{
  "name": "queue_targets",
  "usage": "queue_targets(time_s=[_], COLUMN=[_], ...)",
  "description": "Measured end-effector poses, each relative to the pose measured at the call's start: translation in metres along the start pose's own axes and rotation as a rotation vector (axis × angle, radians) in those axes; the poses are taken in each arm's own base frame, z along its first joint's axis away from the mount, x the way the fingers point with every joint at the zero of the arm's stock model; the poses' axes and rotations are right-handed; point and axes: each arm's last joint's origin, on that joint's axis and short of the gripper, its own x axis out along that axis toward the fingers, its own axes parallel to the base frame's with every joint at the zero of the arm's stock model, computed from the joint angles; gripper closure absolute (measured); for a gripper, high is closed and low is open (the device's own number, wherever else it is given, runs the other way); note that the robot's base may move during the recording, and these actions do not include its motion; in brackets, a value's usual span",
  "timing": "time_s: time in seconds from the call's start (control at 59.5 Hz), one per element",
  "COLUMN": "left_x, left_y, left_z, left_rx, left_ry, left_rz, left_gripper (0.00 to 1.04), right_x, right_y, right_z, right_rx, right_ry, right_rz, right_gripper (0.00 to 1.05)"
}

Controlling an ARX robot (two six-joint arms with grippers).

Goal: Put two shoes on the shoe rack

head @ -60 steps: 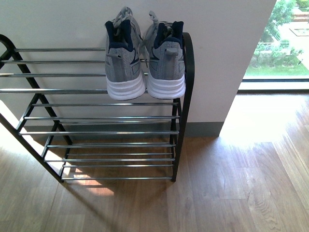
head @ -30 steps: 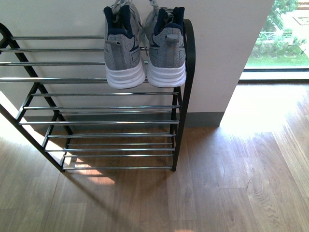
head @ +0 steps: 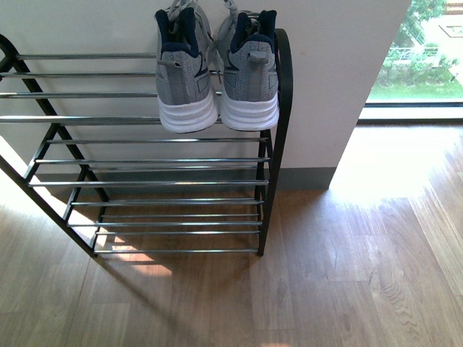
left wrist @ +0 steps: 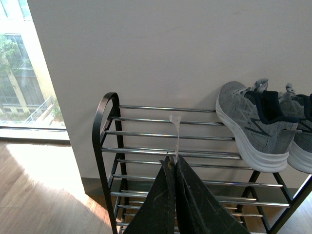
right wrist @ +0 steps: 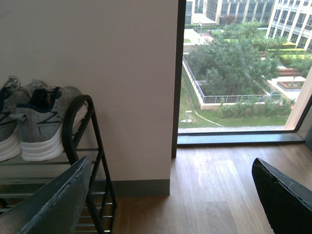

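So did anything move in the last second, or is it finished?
Only the front view shifted: the whole scene slid slightly up the picture, then held. The two shoes stayed side by side on the top tier of the shoe rack. Nothing was grasped or released.

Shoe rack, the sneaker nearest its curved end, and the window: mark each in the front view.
shoe rack (head: 87,120): front view, a silver rod of the top tier.
sneaker nearest the curved end (head: 249,83): front view, its grey knit heel.
window (head: 416,58): front view, the glass pane.
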Motion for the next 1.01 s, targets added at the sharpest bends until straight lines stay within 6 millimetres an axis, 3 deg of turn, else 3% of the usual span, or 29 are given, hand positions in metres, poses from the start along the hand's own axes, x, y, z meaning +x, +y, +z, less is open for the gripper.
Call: queue_targets(time_s=[0.908, 1.008], left_x=[-0.022, -0.022], left_y=[0.000, 0.000], left_z=[-0.004, -0.004], left_rx=[0.000, 0.000], left_ry=[0.018, 0.017], left_rz=[0.001, 0.001], left_gripper=[1.03, 0.89], right_x=[0.000, 0.000], right_y=[0.000, 0.000], right_z=[0.000, 0.000], right_rx=[0.000, 0.000], right_ry=[0.000, 0.000], right_rz=[0.000, 0.000], right_gripper=[0.09, 0.09])
